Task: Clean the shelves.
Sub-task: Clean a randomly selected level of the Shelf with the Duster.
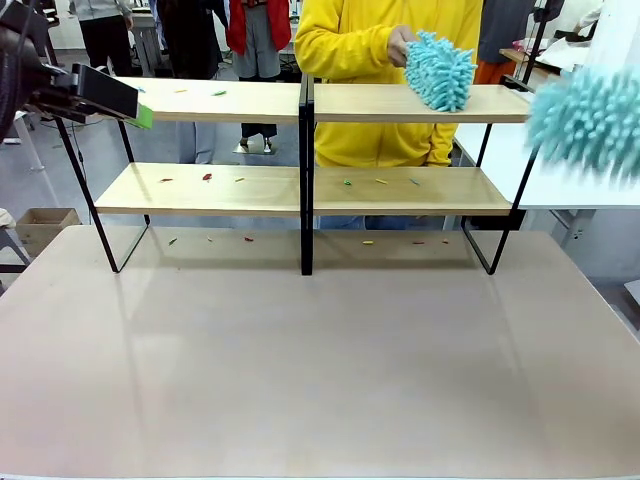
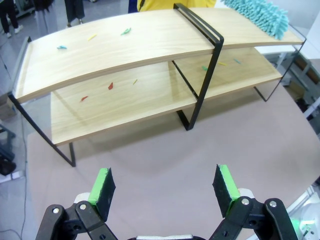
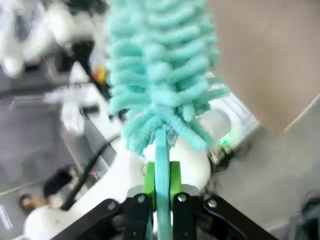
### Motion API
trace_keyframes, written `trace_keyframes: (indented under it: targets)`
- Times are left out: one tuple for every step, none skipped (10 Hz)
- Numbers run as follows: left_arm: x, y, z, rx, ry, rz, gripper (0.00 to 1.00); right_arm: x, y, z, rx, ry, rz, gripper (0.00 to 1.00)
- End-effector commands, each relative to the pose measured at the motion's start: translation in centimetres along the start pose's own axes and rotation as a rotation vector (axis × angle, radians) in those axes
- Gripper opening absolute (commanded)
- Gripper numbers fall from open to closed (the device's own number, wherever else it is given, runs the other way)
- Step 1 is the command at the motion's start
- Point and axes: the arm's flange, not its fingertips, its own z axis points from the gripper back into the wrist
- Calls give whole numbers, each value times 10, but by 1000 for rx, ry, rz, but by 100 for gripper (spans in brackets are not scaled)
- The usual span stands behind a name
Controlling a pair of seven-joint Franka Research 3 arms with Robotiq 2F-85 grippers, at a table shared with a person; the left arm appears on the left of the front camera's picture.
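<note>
The shelves (image 1: 250,190) span the far side of the table (image 1: 320,380), and the cleaning looks barely begun. A person's hand (image 1: 400,45) rests a teal mop (image 1: 440,70) on the upper right board. The right gripper (image 3: 161,192) clamps a second duster (image 1: 590,120) by its handle, off to the right. The left gripper (image 2: 167,187) hangs wide open, empty. Small coloured scraps (image 1: 207,177) litter both tiers.

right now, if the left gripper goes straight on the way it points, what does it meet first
Probably the table just in front of the shelves, with nothing between. Depth is unclear: the left gripper could instead reach the lower board first.
</note>
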Motion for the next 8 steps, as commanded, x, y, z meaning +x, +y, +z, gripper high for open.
trace_keyframes:
  targets:
    - [0, 0, 0, 9, -2, 0, 100, -3, 33, -2, -20, 491, 25, 13]
    - [0, 0, 0, 9, -2, 0, 100, 6, 38, -14, -16, 600, 24, 13]
    - [0, 0, 0, 9, -2, 0, 100, 15, 40, -20, -31, 625, 22, 13]
    - [0, 0, 0, 9, -2, 0, 100, 51, -5, -80, -11, 327, 3, 13]
    - [0, 0, 0, 9, -2, 0, 100, 51, -5, -80, -11, 327, 3, 13]
    - [0, 0, 0, 9, -2, 0, 100, 74, -15, -127, -11, 479, 12, 13]
    - [0, 0, 0, 9, -2, 0, 100, 86, -13, -130, -15, 468, 95, 13]
    - [0, 0, 0, 9, -2, 0, 100, 104, -14, -139, 10, 414, 156, 13]
